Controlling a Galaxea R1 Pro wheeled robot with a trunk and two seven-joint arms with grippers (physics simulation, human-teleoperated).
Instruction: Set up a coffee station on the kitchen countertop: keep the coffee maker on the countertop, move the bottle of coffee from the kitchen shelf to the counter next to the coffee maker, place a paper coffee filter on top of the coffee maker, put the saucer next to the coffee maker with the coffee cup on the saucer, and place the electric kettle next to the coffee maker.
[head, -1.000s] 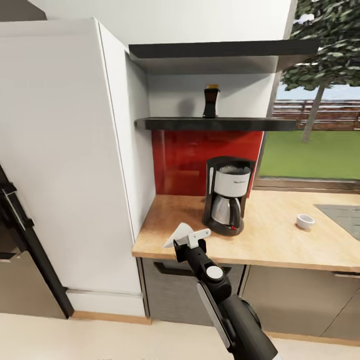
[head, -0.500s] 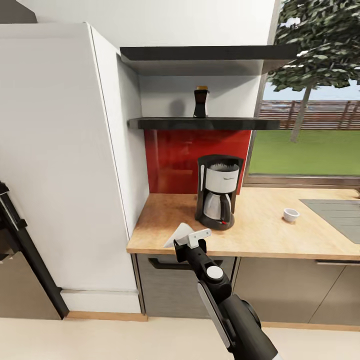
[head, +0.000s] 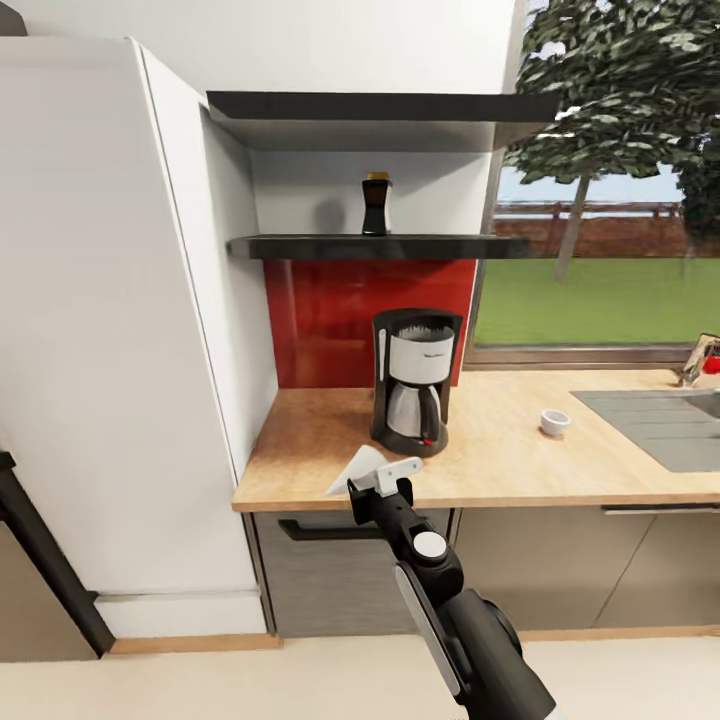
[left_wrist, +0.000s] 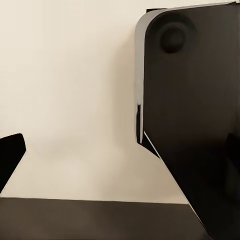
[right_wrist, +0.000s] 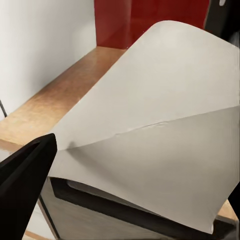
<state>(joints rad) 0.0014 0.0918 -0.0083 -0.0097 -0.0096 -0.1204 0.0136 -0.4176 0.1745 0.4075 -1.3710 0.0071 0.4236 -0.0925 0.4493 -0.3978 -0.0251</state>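
My right gripper (head: 385, 478) is shut on a white paper coffee filter (head: 357, 470), held just in front of the counter's front edge. Close up, the filter (right_wrist: 150, 125) spreads wide beside a black finger (right_wrist: 25, 175). The black and silver coffee maker (head: 412, 380) stands on the wooden countertop (head: 310, 450), a little beyond the gripper. On the lower dark shelf (head: 300, 246) above it stands the dark bottle of coffee (head: 376, 203). To the coffee maker's right, a small white coffee cup (head: 555, 422) sits on the counter. My left gripper (left_wrist: 120, 160) hangs open over pale floor.
A tall white cabinet (head: 110, 320) walls off the counter's left end. A grey sink (head: 655, 425) is set into the counter at the right, under a window. Drawers (head: 330, 570) sit below the counter. Dark robot body (left_wrist: 195, 115) lies beside the left gripper.
The camera has shifted, so the counter, shelf and coffee maker sit further left in the picture and the sink shows more. The right arm holds the filter as before.
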